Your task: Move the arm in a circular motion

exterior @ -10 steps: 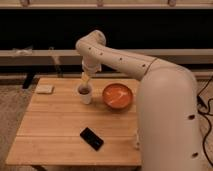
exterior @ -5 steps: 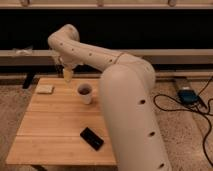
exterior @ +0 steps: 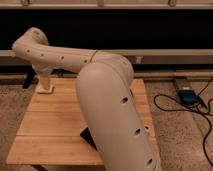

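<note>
Moved since half a second ago: the arm (exterior: 107,100), its near link now filling mid-view over the wooden table (exterior: 50,125). We log its long axis lower right to upper-left elbow. Its gripper (exterior: 45,82) hangs below that elbow, over the table's far-left corner; open or closed, we cannot tell.

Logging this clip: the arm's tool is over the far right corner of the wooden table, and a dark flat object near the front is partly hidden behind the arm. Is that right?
Not quite. The camera view shows the tool at the end of the arm over the wooden table's far left corner, not the right. The dark flat object near the front is indeed partly hidden behind the arm.
</note>
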Robot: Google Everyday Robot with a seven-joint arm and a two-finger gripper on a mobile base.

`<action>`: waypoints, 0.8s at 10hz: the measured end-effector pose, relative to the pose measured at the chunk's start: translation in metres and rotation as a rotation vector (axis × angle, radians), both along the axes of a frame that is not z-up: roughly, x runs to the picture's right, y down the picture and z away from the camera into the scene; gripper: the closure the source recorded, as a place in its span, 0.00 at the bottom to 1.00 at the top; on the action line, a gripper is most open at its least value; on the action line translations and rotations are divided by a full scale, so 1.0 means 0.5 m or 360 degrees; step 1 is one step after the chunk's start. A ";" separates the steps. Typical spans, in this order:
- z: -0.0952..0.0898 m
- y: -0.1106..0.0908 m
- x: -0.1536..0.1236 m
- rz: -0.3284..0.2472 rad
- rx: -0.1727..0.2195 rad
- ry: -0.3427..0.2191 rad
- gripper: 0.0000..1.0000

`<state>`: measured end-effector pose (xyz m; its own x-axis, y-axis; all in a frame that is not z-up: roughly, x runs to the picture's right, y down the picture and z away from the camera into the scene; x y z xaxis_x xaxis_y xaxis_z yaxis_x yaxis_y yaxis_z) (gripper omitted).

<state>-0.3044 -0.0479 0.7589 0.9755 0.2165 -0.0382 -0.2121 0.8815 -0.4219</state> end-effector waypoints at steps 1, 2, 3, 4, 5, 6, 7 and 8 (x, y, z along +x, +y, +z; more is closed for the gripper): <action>-0.031 0.032 -0.029 -0.0058 -0.0004 -0.0044 0.20; -0.057 0.057 -0.050 -0.0094 -0.0019 -0.0080 0.20; -0.092 0.097 -0.076 -0.0135 -0.0053 -0.0128 0.20; -0.114 0.122 -0.089 -0.0156 -0.0075 -0.0156 0.20; -0.140 0.156 -0.095 -0.0185 -0.0096 -0.0192 0.20; -0.165 0.188 -0.090 -0.0203 -0.0112 -0.0222 0.20; -0.192 0.222 -0.068 -0.0220 -0.0122 -0.0254 0.20; -0.214 0.249 -0.039 -0.0228 -0.0128 -0.0274 0.20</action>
